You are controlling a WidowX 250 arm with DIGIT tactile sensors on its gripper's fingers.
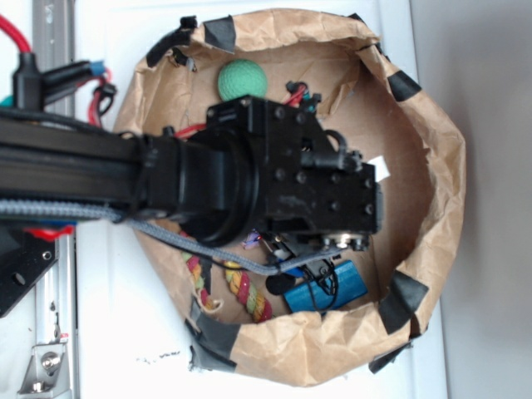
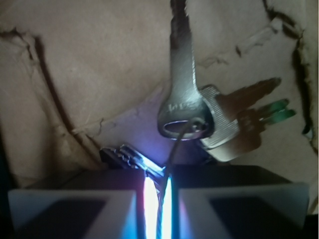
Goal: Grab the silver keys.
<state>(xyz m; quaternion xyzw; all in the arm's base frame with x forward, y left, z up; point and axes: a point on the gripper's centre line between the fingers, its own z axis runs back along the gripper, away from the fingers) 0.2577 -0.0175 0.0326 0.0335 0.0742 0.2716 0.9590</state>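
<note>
Silver keys [image 2: 185, 107] hang in the wrist view just beyond the end effector [image 2: 158, 199]. Its fingers [image 2: 75, 211] are closed on the thin wire ring threaded through the key head. Behind them lies the creased brown paper floor [image 2: 99, 64].

In the exterior view a taped brown paper enclosure [image 1: 432, 166] sits on a white counter [image 1: 482, 83]. It holds a green ball [image 1: 242, 80], a blue box [image 1: 328, 288] and a coloured rope [image 1: 245, 289]. The black arm [image 1: 249, 179] hides the keys there.
</note>
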